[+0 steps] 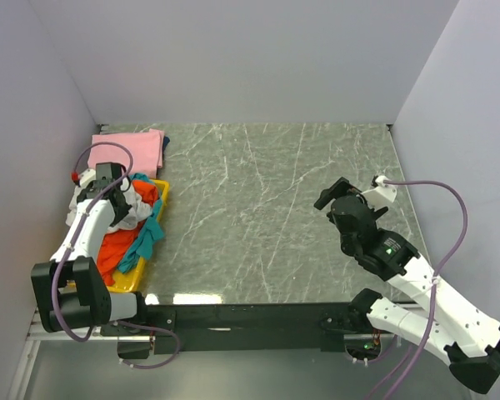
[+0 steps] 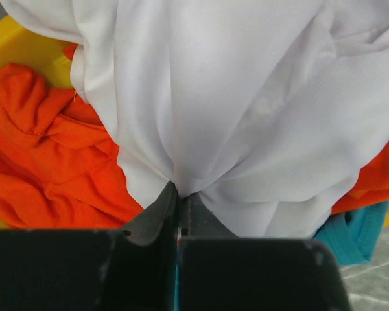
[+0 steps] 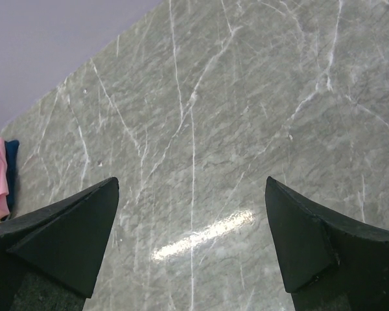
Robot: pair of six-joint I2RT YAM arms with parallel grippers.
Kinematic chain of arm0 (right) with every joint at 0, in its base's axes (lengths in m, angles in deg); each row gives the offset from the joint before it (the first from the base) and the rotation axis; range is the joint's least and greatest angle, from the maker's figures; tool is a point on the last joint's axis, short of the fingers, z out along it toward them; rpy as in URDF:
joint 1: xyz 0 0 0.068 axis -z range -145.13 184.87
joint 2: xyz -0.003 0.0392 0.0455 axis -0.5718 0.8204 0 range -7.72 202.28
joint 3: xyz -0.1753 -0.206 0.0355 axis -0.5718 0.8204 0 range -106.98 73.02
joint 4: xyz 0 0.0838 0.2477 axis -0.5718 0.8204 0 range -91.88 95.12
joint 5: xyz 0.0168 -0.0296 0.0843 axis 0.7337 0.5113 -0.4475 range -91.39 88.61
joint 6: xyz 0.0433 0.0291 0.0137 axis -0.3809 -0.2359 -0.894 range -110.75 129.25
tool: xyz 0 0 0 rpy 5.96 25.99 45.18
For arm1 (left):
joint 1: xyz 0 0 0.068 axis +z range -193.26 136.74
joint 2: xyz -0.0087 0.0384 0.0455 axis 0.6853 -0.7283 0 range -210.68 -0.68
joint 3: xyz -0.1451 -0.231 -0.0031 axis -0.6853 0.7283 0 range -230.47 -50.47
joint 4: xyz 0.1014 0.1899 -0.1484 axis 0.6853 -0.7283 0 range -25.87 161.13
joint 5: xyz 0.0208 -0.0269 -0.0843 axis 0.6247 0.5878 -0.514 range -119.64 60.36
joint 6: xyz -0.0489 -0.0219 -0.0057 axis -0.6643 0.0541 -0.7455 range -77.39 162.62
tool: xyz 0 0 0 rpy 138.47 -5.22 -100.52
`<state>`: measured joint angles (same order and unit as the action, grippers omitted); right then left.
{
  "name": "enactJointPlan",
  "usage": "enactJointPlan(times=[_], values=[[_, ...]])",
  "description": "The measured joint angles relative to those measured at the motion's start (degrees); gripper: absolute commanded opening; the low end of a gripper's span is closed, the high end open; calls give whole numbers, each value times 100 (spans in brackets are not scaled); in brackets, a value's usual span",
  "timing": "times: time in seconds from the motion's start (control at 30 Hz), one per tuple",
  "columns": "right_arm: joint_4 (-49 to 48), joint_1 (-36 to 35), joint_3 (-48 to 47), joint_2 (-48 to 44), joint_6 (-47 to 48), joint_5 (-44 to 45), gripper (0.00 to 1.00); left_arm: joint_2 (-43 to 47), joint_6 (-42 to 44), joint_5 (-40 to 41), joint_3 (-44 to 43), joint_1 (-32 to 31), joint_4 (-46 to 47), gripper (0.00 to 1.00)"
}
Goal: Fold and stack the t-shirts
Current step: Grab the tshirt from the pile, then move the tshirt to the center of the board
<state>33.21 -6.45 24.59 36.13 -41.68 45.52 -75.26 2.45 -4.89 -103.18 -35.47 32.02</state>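
Observation:
A white t-shirt (image 2: 246,97) lies on a heap of shirts in the yellow tray (image 1: 161,198) at the table's left. My left gripper (image 2: 179,194) is shut on a bunched fold of this white t-shirt; from above it sits over the heap (image 1: 123,193). An orange-red t-shirt (image 2: 45,149) and a teal t-shirt (image 2: 350,236) lie under the white one; both also show from above, orange-red (image 1: 117,248) and teal (image 1: 150,235). A folded pink t-shirt (image 1: 129,152) lies at the back left. My right gripper (image 3: 192,214) is open and empty above bare table.
The grey marble table (image 1: 275,208) runs from the tray to the right wall. Walls close in the left, back and right sides. A dark blue cloth edge (image 3: 11,165) shows beside the pink shirt. The right arm (image 1: 383,250) hangs over the table's right part.

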Motion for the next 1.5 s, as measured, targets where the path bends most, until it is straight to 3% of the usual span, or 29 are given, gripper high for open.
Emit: enactJointPlan(times=[0.17,0.33,0.67,0.8,1.03,1.13,1.17,1.23,1.27,1.37,1.5], values=[[-127,0,0,48,136,-4,99,125,24,-131,-232,2,-179,0],[-269,0,0,192,293,-55,99,129,31,-640,-1222,13,-361,0],[-304,0,0,409,433,-133,99,584,-157,-2992,-2094,-208,688,1],[-354,0,0,387,459,-133,98,634,-463,-3493,-2146,-837,1207,3],[-387,0,-13,385,455,-129,98,348,-691,-3923,-2879,-2610,1860,4],[-365,0,-31,385,435,-101,98,291,-713,-4085,-3018,-3053,2208,9],[-352,0,-31,382,428,-87,98,269,-717,-4138,-3036,-3141,2286,32],[-304,0,-31,380,407,-52,99,208,-684,-4199,-3036,-3244,2385,53],[-280,0,-31,372,396,-33,99,175,-697,-4212,-3036,-3263,2374,70],[-223,0,-31,319,393,-2,99,-52,-684,-3816,-3045,-3289,1967,99],[-221,0,-33,310,503,-116,99,-625,-533,-2529,-3045,-3294,699,100]])
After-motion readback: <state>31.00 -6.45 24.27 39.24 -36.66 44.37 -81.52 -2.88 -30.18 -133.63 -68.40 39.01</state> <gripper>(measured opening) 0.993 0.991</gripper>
